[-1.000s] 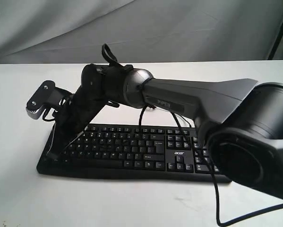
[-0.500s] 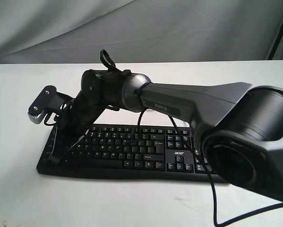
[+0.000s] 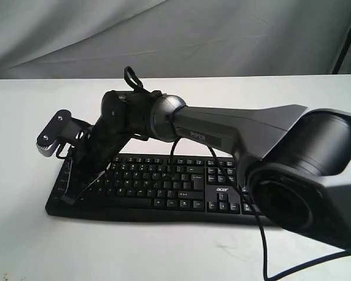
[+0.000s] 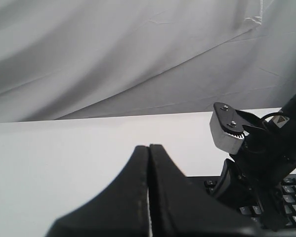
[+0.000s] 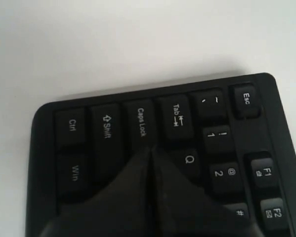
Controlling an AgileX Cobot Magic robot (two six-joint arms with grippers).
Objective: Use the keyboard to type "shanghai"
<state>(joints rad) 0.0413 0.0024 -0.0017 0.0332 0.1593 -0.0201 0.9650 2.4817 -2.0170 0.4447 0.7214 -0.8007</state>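
The black keyboard (image 3: pixel 163 186) with its white acer logo lies across the white table. My right arm reaches over it to its left end. There my right gripper (image 3: pixel 68 198) points down, shut and holding nothing. In the right wrist view the right gripper (image 5: pixel 150 149) has its tip at the near edge of the Caps Lock key (image 5: pixel 140 122), next to Q (image 5: pixel 189 159); the keys under the fingers are hidden. My left gripper (image 4: pixel 148 146) is shut and empty above bare table, beside the keyboard's (image 4: pixel 292 196) end. It does not show in the exterior view.
A grey cloth backdrop (image 3: pixel 175 35) hangs behind the white table (image 3: pixel 23 146). A thin black cable (image 3: pixel 263 246) drops from the right arm past the number pad. The right arm's wrist camera (image 4: pixel 227 131) sits well away from my left gripper.
The right arm has sunk a little and its gripper tip has moved down toward the keyboard's left end. The keyboard has not moved.
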